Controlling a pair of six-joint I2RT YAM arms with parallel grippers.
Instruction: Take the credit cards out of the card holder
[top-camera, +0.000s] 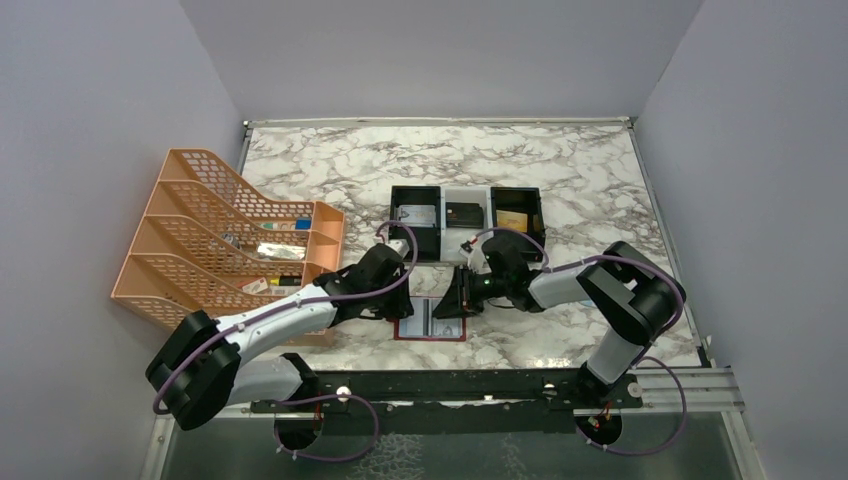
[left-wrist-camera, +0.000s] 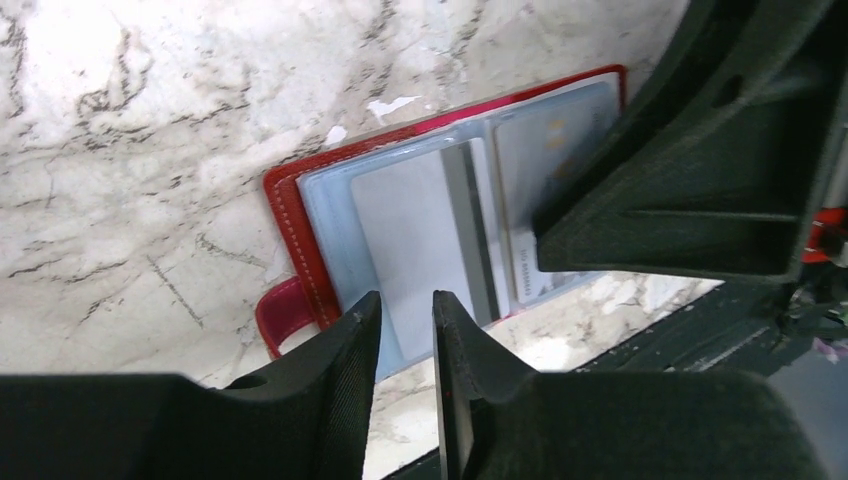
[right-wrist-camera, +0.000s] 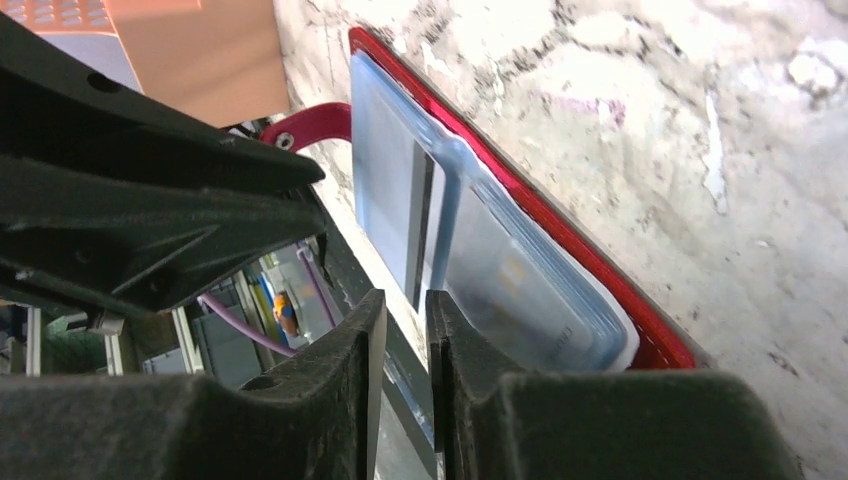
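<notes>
Left end effector (left-wrist-camera: 405, 300), right end effector (right-wrist-camera: 405, 297) nearly together, pinch unclear; card holder (left-wrist-camera: 290, 200) between; tray (top-camera: 415, 190) beyond

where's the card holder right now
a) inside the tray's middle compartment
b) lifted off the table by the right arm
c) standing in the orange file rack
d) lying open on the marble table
d: the card holder lies open and flat on the marble table, pale blue panels up, nearer the arm bases than the tray.
</notes>
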